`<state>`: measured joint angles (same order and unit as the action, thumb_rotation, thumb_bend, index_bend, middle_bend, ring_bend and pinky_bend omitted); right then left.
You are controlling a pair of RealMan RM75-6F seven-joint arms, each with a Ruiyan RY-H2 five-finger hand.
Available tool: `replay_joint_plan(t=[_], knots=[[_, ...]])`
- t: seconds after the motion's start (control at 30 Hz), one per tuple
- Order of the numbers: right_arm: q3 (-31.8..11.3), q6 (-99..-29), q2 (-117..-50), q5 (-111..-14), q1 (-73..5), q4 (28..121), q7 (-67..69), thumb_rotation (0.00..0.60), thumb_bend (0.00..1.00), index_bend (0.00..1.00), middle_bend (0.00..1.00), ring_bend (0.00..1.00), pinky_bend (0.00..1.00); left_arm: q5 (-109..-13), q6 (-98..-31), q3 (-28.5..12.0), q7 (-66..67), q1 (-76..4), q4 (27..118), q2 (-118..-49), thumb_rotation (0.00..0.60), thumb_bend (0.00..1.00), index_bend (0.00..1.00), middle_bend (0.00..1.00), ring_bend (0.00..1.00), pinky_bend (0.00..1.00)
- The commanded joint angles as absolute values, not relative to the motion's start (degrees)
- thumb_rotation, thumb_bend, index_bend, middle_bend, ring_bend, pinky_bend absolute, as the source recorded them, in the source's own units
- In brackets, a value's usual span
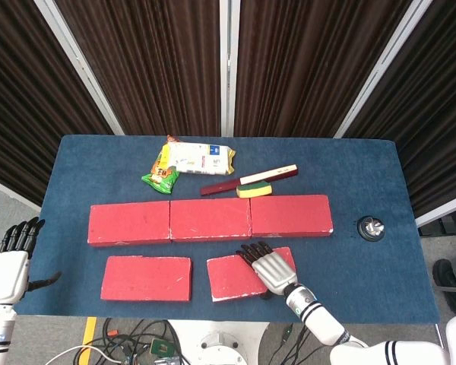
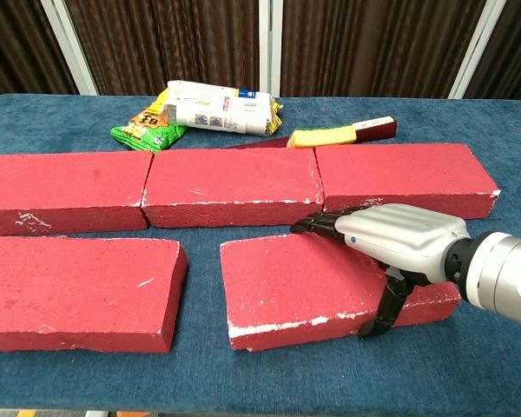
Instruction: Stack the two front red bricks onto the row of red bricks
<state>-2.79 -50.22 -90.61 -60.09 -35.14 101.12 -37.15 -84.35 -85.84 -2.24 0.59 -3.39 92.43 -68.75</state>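
Note:
Three red bricks form a row across the table: left (image 1: 129,223), middle (image 1: 210,219) and right (image 1: 291,215). In front lie two more, the front left brick (image 1: 147,277) (image 2: 78,291) and the front right brick (image 1: 229,277) (image 2: 286,287). My right hand (image 1: 271,268) (image 2: 395,243) covers the front right brick's right half. Its fingers (image 2: 317,228) lie flat over the top to the far edge, and its thumb (image 2: 380,317) presses the near face. The brick rests on the table. My left hand (image 1: 9,266) hangs off the table's left edge with straight fingers, holding nothing.
Behind the row lie snack bags (image 1: 190,161), a yellow-green sponge (image 1: 254,190) and a dark red and white stick (image 1: 249,180). A small round metal object (image 1: 371,227) sits near the right edge. Cables hang below the blue table's (image 1: 365,175) front edge.

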Motion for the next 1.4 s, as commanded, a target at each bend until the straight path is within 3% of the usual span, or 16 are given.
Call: replay_joint_plan(t=[0.03, 0.37, 0.53, 0.9, 1.17, 1.4], knots=[[-2.6, -50.4, -91.2, -59.4, -35.7, 100.7, -36.9, 0.600, 0.00, 0.00, 0.00, 0.00, 0.00, -84.3, -85.7, -2.2, 0.4, -3.4, 92.3, -68.8, 0.600, 0.00, 0.00, 0.00, 0.00, 0.00], [-1.3, -52.0, -91.9, -59.7, -36.5, 99.7, -35.9, 0.600, 0.00, 0.00, 0.02, 0.00, 0.00, -84.3, -85.8, -2.2, -0.2, -3.3, 92.0, -68.9, 0.600, 0.00, 0.00, 0.00, 0.00, 0.00], [-1.0, -53.2, -91.7, -60.7, -36.5, 99.7, -34.9, 0.600, 0.06, 0.00, 0.10, 0.06, 0.12, -84.5, -86.0, -2.2, -0.3, -3.2, 91.7, -69.1, 0.600, 0.00, 0.00, 0.00, 0.00, 0.00], [-0.5, -55.2, -88.4, -65.1, -35.7, 102.7, -30.4, 0.600, 0.09, 0.00, 0.16, 0.11, 0.16, -84.6, -86.1, -2.2, -0.3, -3.1, 91.8, -69.1, 0.600, 0.00, 0.00, 0.00, 0.00, 0.00], [-5.6, -57.0, -82.6, -66.7, -36.9, 106.7, -27.1, 0.600, 0.09, 0.00, 0.16, 0.11, 0.15, -84.6, -86.0, -2.1, -0.8, -3.1, 91.5, -68.9, 0.600, 0.00, 0.00, 0.00, 0.00, 0.00], [-12.4, -52.7, -84.1, -58.8, -43.0, 99.4, -27.0, 0.600, 0.08, 0.00, 0.16, 0.11, 0.14, -84.6, -86.0, -2.1, -1.8, -3.0, 91.4, -68.6, 0.600, 0.00, 0.00, 0.00, 0.00, 0.00]])
